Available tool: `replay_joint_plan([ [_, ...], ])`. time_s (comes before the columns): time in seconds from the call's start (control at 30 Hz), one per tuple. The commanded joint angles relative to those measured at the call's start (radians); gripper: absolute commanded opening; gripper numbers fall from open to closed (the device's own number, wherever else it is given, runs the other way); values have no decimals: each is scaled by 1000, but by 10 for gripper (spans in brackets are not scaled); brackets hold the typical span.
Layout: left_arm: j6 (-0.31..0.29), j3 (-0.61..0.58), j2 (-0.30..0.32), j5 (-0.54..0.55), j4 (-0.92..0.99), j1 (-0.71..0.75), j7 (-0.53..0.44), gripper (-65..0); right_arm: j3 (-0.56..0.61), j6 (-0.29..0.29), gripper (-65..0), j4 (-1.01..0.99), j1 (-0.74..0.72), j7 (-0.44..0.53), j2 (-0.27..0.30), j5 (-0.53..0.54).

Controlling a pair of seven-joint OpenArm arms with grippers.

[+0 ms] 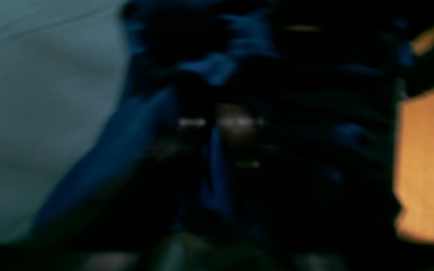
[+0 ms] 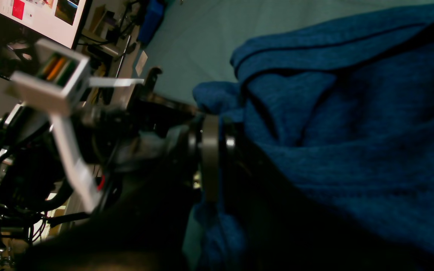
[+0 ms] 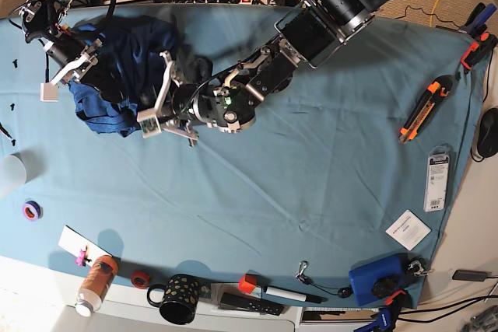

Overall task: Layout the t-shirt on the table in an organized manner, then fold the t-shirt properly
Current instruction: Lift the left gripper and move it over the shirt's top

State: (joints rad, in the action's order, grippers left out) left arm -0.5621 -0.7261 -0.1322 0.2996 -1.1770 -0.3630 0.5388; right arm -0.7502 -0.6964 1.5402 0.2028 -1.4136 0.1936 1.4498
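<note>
The shirt [image 3: 117,68] lies bunched at the table's [image 3: 311,192] far left corner, the left claw [image 3: 159,110] at its right edge, nearly shut, the right claw [image 3: 66,64] pressed together at its left edge, grip hidden.

Navy t-shirt [image 3: 124,60]; teal table [image 3: 311,176]; spotted black mug [image 3: 177,298].
</note>
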Motion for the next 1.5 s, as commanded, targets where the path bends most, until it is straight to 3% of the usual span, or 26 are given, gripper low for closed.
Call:
replay_joint_plan([
  [0.0,2,2,-25,34,-19,-22,-21,-333,-3,-2,-623,17,-6,17,14,34],
  [0.07,35,2,-25,82,-20,-23,1,-289,-3,-2,-588,17,-6,17,14,34],
  [0.27,42,3,-25,131,-151,-17,95,-290,-3,-2,-426,17,-5,17,14,34],
  [0.33,51,3,-25,127,-226,-16,129,-294,-3,-2,-402,17,-5,17,14,34],
  [0.47,121,3,-25,124,-332,-9,232,-354,-3,-2,-402,17,-3,17,14,34],
  [0.63,174,3,-25,15,-340,49,280,-549,-3,-2,-403,17,-4,17,14,34],
  [0.73,174,2,-4,-31,-339,113,268,-615,-3,-2,-403,17,-4,17,14,34],
  [0.97,171,2,35,-31,-339,254,220,-618,27,-2,-403,17,-6,17,14,34],
  [1.13,169,2,35,-6,-339,286,221,-618,155,-2,-403,17,-26,17,14,34],
  [1.23,138,2,35,0,-339,285,220,-618,222,-2,-403,17,-55,17,5,32],
  [1.47,135,2,35,-1,-339,285,220,-618,216,-2,-403,18,-89,17,-15,27],
])
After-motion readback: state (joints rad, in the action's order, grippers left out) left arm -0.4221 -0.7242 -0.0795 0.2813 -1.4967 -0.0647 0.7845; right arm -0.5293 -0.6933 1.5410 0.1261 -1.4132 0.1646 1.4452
